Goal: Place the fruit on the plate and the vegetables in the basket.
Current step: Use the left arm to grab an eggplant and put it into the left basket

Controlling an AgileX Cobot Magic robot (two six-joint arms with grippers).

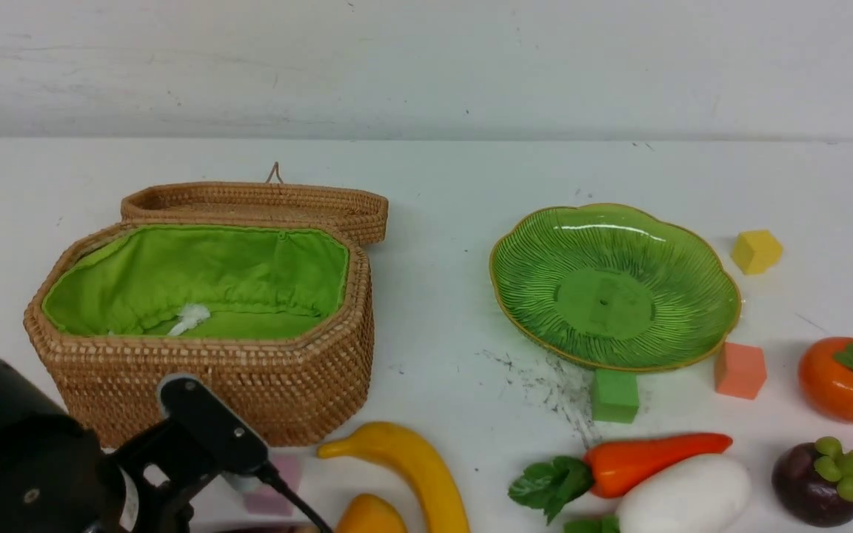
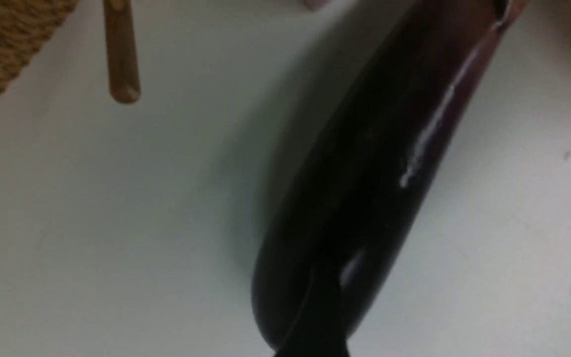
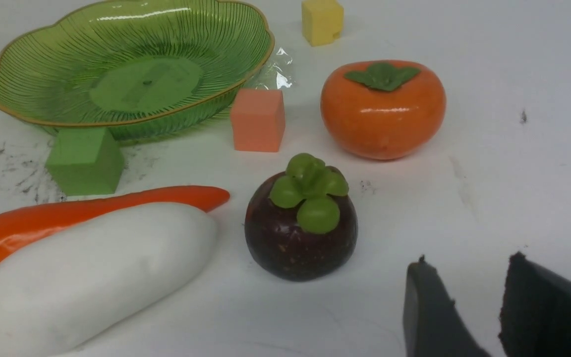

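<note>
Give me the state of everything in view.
Basket: lid open, no vegetables visible.
Plate: empty.
Banana: on table.
Mango: on table, partly out of frame.
Persimmon: on table.
Mangosteen: on table.
Radish: on table.
Carrot: on table, beside radish.
Right pincer: open, empty.

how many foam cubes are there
4: yellow cube right of the plate, orange cube and green cube at its near rim, pink cube half hidden behind the left arm. More may be hidden.

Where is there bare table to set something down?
Bare table lies between the basket and the plate, and behind both toward the wall. Crowded: the near right, with carrot, white radish, mangosteen, persimmon and cubes; banana near centre.
</note>
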